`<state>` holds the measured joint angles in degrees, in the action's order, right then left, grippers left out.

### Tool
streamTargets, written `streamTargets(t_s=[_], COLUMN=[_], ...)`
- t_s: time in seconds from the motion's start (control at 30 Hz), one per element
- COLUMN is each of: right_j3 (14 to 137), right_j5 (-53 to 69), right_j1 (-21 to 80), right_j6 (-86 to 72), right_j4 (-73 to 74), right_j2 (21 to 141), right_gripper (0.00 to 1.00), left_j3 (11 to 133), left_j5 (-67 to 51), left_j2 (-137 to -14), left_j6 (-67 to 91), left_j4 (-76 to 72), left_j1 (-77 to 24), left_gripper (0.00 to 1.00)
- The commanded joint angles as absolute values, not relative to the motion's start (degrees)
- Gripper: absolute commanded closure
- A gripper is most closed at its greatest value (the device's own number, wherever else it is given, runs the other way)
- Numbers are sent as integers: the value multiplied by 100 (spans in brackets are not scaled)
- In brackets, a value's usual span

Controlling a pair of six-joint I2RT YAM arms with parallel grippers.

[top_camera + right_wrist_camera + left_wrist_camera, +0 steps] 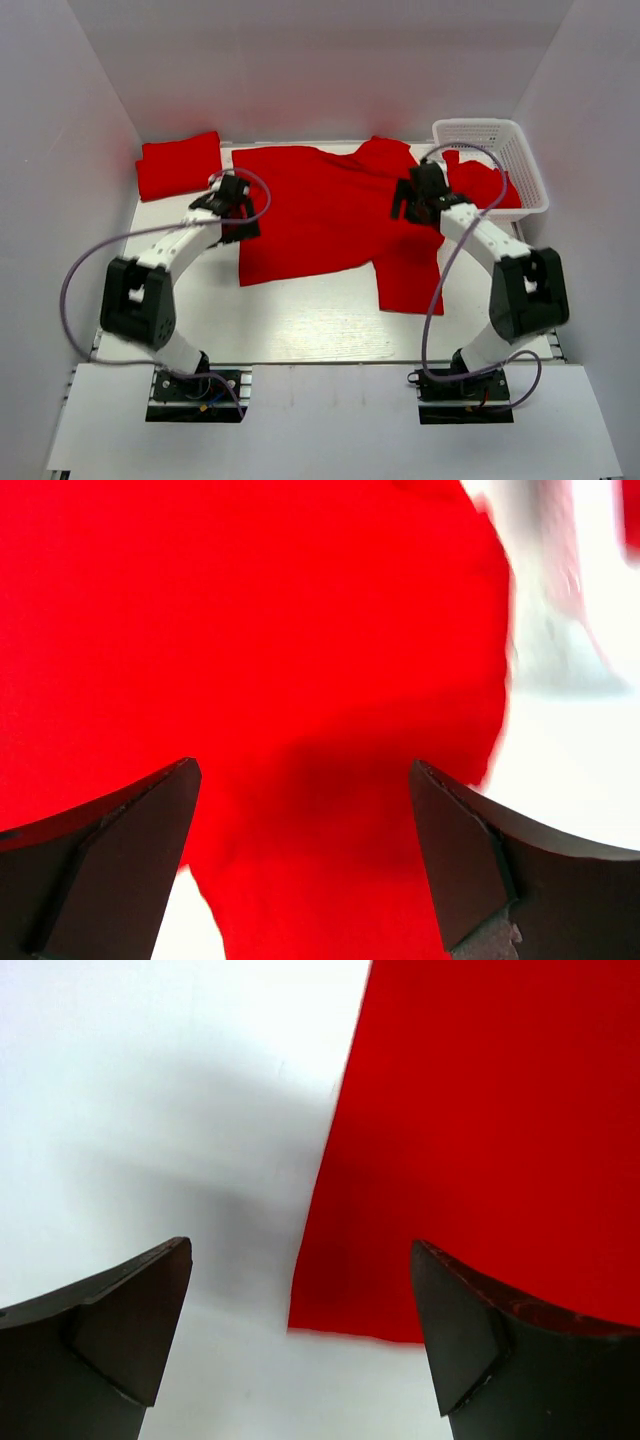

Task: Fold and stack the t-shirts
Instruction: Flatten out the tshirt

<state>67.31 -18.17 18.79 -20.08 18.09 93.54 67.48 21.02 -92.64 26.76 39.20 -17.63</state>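
A spread shirt (320,215) is laid flat across the upper middle of the top view. Its left edge runs straight down beside the left gripper (232,200), and its lower edge slants toward a longer flap at the lower right. A folded shirt (180,166) is seen at the upper left by the back wall, parted from the spread one by a narrow strip of bare table (300,325). A third shirt (480,185) is bunched in the basket (515,140) at the upper right. Open room is left on the wide white band below the cloth, down to the arm bases; the left, right and far sides are closed by walls. In the left wrist view the left gripper (300,1248) is held wide apart with nothing clamped. A straight cloth edge and a corner of the spread shirt (480,1130) are framed in the gap, with white table to the left. The right gripper (420,195) is placed over the shirt's right part, near the basket. In its own view the right gripper (302,767) is likewise spread wide and nothing is gripped. Red cloth (250,630) fills most of the frame, and the basket (560,600) is blurred at the upper right. Neither gripper's tips touch the cloth.
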Motion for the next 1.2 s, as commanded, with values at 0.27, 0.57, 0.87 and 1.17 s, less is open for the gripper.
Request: streamTargets(t_s=[0.27, 0.57, 0.87, 1.17], right_j3=[4817, 4421, 4430, 4324], right_j5=[-2109, -2013, -2382, -2417], right_j1=[1854, 1855, 1855, 1854], right_j6=[-3612, -3691, -3700, -3894], right_j4=[2109, 2241, 2593, 2944], right_j2=[7428, 6953, 6829, 6943], right_gripper=[10, 10, 10, 10], left_j3=[4123, 3868, 3683, 3349], left_j5=[484, 729, 729, 467], left_j2=[-7207, -7532, -7778, -7954], left_j6=[3762, 3779, 3779, 3779], left_j4=[2657, 2268, 2294, 1681], left_j1=[-1767, -1767, -1767, -1767], left_gripper=[0, 25, 38, 70])
